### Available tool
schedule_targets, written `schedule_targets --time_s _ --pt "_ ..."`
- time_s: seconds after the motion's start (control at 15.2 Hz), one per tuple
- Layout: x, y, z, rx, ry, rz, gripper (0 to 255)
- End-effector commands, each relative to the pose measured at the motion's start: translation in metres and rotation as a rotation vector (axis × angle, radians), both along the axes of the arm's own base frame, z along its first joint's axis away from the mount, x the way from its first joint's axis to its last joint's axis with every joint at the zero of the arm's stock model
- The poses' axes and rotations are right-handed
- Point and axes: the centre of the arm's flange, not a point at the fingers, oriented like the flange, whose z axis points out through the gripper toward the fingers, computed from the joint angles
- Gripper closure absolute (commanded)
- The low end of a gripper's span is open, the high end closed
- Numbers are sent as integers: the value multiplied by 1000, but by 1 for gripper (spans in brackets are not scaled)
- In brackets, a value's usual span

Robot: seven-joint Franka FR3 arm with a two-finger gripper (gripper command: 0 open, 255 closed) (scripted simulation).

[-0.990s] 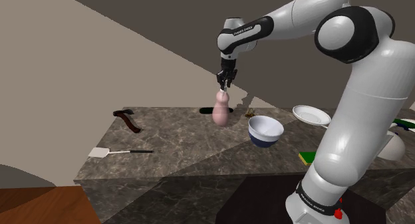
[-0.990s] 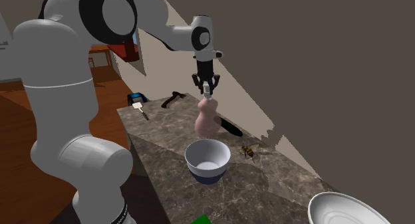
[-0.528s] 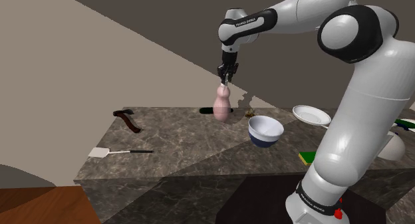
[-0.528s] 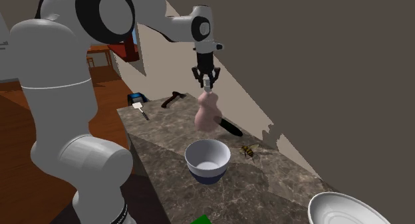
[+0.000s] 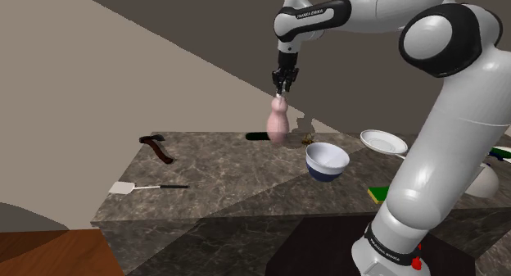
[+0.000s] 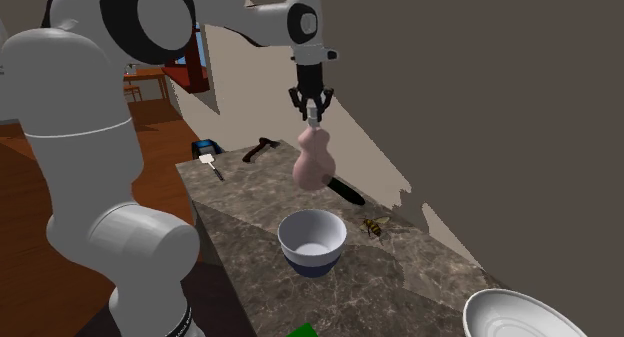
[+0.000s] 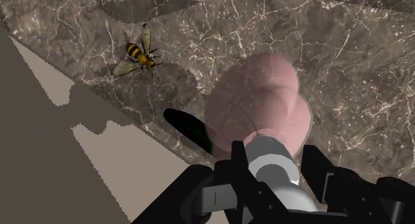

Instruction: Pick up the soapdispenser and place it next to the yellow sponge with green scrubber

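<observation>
Hand [image 5: 283,89] clamped on grey pump [image 7: 269,159] of pink soap dispenser [image 5: 278,124]; green sponge [image 5: 379,194] partly hidden behind arm [image 5: 426,176].

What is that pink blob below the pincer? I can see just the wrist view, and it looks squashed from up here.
Observer: From the side it is a pink, pear-shaped soap dispenser. It hangs by its grey pump top from the pincer and looks to be off the counter.
Visitor: Where is the sponge it should go beside?
Observer: In the shoulder view, a green sponge with a yellow underside lies at the counter's near edge, toward that view's right.
Visitor: Is anything on the way there?
Observer: In that view, a white bowl with a dark blue base stands between the dispenser and the sponge.
</observation>
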Motion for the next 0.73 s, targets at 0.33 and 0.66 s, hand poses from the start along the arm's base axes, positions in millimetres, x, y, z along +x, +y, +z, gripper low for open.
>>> schedule_targets --time_s 0.33,0.66 --pt "-68 -43 36 0 -2 0 255" --pt "-119 -75 63 0 -2 0 255"
